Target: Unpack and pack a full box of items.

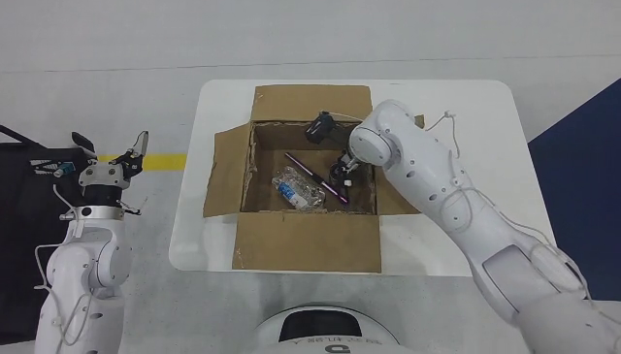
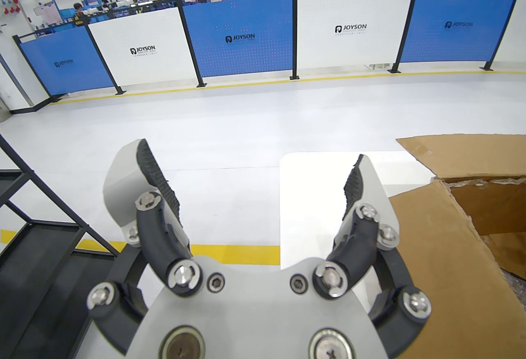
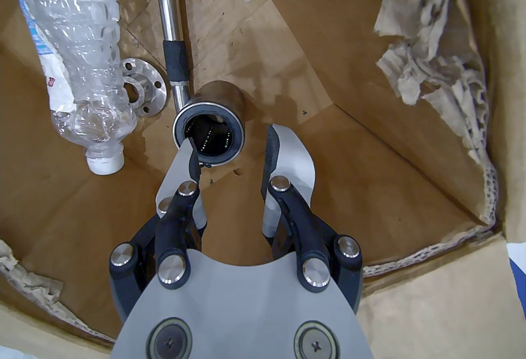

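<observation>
An open cardboard box (image 1: pixel 303 241) stands on the white table (image 1: pixel 466 121). Inside lie a crumpled clear plastic bottle (image 3: pixel 78 44) (image 1: pixel 298 190), a metal rod (image 3: pixel 166 7) with a dark band, seen purple from the top (image 1: pixel 316 173), a steel flange ring (image 3: pixel 141 87), and a steel cylindrical bearing (image 3: pixel 213 122). My right gripper (image 3: pixel 232 149) (image 1: pixel 342 172) is open down inside the box, its fingertips just short of the bearing's open end. My left gripper (image 2: pixel 250 167) (image 1: pixel 109 150) hangs open and empty off the table's left side.
Crumpled brown packing paper (image 3: pixel 444 48) lines the box's corner. My dark right wrist camera hangs over the box's far rim. A black rack (image 2: pixel 37 237) stands by the left gripper. A yellow floor line (image 1: pixel 165 161) runs left of the table.
</observation>
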Robot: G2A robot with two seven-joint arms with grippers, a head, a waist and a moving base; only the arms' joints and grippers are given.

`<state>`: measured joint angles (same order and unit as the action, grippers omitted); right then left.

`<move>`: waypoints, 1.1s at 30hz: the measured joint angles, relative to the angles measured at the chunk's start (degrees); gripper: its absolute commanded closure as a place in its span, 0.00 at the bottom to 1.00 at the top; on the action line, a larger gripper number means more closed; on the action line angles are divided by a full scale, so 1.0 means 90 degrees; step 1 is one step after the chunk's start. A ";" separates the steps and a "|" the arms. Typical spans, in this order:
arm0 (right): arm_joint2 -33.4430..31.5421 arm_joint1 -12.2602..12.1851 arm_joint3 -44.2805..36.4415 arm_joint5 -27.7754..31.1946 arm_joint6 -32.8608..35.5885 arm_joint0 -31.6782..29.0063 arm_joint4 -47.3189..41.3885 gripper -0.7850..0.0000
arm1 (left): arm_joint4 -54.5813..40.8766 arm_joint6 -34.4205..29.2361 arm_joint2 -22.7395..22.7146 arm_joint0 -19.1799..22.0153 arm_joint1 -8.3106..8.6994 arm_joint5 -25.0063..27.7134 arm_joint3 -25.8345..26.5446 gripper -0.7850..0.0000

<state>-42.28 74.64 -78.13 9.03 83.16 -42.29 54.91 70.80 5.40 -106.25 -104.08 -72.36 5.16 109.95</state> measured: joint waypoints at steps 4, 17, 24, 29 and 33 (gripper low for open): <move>0.0191 0.0069 0.0243 0.0019 -0.0141 0.0093 0.0168 0.65 | 0.0000 0.0000 0.0000 0.0000 0.0000 0.0000 0.0000 0.00; 0.0609 0.0352 0.1031 0.0070 -0.0340 0.0396 0.0020 0.82 | 0.0000 0.0000 0.0000 0.0000 0.0000 0.0000 0.0000 0.00; 0.0588 0.0394 0.1228 0.0190 -0.0479 0.0398 -0.0114 1.00 | 0.0000 0.0000 0.0000 0.0000 0.0000 0.0000 0.0000 0.00; 0.0292 0.0279 0.0510 -0.0063 -0.0729 0.0185 0.0098 1.00 | 0.0000 0.0000 0.0000 0.0000 0.0000 0.0000 0.0000 0.00; -0.0258 0.0019 -0.0804 -0.0435 -0.0843 -0.0398 0.0677 1.00 | 0.0000 0.0000 0.0000 0.0000 0.0000 0.0000 0.0000 0.00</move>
<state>-44.60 74.82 -85.36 5.11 75.57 -45.87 61.00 70.80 5.40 -106.25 -104.08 -72.36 5.16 109.95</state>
